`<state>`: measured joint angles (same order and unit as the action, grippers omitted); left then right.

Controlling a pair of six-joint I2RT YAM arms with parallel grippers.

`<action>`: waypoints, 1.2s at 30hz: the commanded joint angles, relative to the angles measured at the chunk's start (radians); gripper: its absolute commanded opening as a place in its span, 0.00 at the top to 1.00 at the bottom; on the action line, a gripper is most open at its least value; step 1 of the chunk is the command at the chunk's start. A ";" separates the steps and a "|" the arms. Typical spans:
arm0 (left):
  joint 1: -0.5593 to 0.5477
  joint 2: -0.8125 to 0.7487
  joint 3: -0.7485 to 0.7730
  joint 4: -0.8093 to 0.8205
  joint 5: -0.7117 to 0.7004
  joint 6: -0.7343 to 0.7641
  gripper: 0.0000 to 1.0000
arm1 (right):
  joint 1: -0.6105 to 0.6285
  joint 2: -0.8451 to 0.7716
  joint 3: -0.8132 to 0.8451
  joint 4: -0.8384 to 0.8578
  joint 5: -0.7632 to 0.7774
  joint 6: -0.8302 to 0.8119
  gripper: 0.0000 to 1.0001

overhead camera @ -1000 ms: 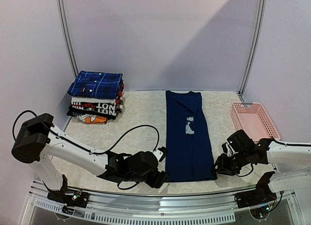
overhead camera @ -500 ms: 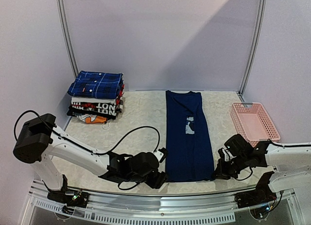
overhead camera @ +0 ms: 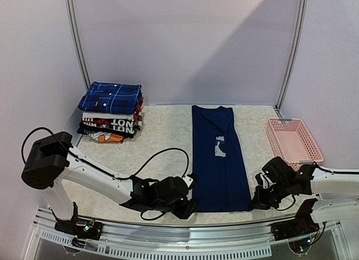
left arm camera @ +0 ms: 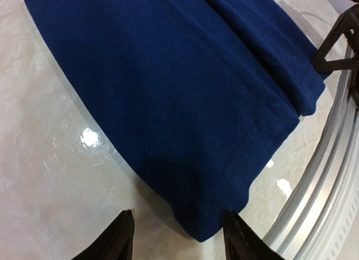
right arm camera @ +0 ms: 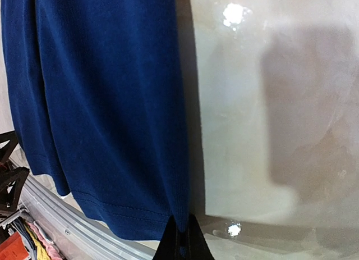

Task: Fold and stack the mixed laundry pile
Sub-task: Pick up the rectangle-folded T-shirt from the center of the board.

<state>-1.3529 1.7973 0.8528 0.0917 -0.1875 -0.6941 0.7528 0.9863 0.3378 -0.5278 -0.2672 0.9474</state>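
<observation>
Marbled table top [overhead camera: 162,131] is enclosed by lilac walls [overhead camera: 185,46] w/ metal posts [overhead camera: 77,41]; glare spots [left arm camera: 88,137], prob. lamps, are reflected.

T-shirt [overhead camera: 219,159] lies between the garment stack [overhead camera: 112,117], left, and basket [overhead camera: 287,121], right

T-shirt [left arm camera: 168,91]: matt navy knit cloth, stitched hem. Table [right arm camera: 263,103]: smooth, glossy, marbled, glare spots. Edge rail [left arm camera: 317,176]: brushed metal. Basket [overhead camera: 294,138]: pink plastic lattice.
</observation>
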 commanded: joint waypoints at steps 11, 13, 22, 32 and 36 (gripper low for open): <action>-0.035 0.081 0.070 -0.040 0.010 -0.042 0.63 | 0.010 0.009 -0.064 -0.052 0.023 -0.016 1.00; -0.040 0.095 0.083 -0.047 0.018 -0.047 0.63 | 0.011 0.009 -0.067 -0.044 0.021 -0.014 1.00; -0.057 0.127 0.073 -0.012 0.021 -0.072 1.00 | 0.010 -0.005 -0.070 -0.043 0.006 -0.009 1.00; -0.094 0.014 0.076 -0.089 -0.018 -0.055 1.00 | 0.010 -0.132 -0.019 -0.161 0.003 0.008 1.00; -0.102 -0.033 0.085 -0.146 -0.045 -0.042 1.00 | 0.010 -0.193 0.022 -0.200 0.017 0.020 1.00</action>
<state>-1.4319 1.8294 0.9375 0.0219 -0.2031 -0.7540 0.7528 0.8433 0.3161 -0.6430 -0.2729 0.9482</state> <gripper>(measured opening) 0.020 0.027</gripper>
